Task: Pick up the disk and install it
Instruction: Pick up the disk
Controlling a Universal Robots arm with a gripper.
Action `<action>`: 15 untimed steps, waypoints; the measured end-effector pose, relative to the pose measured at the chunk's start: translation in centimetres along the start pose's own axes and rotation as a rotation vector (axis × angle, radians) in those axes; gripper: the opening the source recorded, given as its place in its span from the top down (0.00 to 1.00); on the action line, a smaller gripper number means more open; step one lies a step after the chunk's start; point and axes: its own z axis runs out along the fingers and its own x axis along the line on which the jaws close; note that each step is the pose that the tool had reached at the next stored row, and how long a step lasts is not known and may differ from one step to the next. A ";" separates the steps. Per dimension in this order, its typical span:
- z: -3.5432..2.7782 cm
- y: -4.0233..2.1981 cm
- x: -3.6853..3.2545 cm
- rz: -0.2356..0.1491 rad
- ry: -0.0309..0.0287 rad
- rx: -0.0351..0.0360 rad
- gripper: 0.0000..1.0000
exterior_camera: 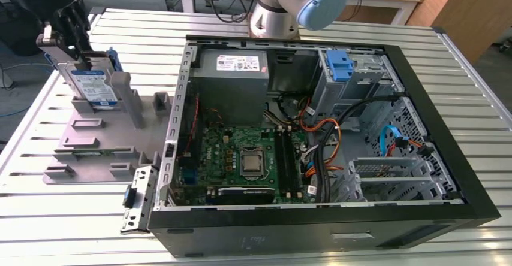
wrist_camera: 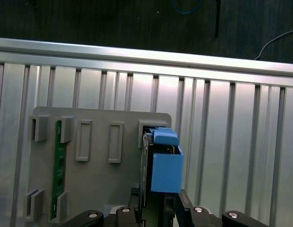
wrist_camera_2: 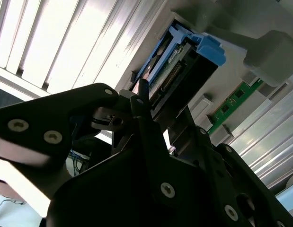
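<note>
At the exterior view's left, the gripper (exterior_camera: 74, 56) has its fingers closed on the top of the disk (exterior_camera: 93, 88). The disk stands upright at the grey holder plate (exterior_camera: 84, 143). The open computer case (exterior_camera: 448, 158) sits just beside the plate, to the right.

One disk (exterior_camera: 93, 89); one open computer case (exterior_camera: 280, 237); one grey holder (exterior_camera: 100, 141).

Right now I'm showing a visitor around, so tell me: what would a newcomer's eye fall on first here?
The open computer case dominates the exterior view, its green motherboard laid bare. At the exterior view's left the disk, in blue rails, stands upright in a grey fixture, with the claw at its top edge.
</note>
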 end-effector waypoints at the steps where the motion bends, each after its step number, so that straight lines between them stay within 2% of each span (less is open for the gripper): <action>1: 0.00 0.00 0.00 0.000 0.0000 0.0000 0.58; 8: 0.00 -0.01 0.00 0.000 0.0000 0.0000 0.58; 10: 0.00 -0.01 0.00 0.000 0.0001 -0.0001 0.59; 11: 0.00 -0.01 0.00 0.000 0.0000 0.0000 0.65; 15: 0.00 -0.02 0.00 0.000 -0.0001 0.0000 0.65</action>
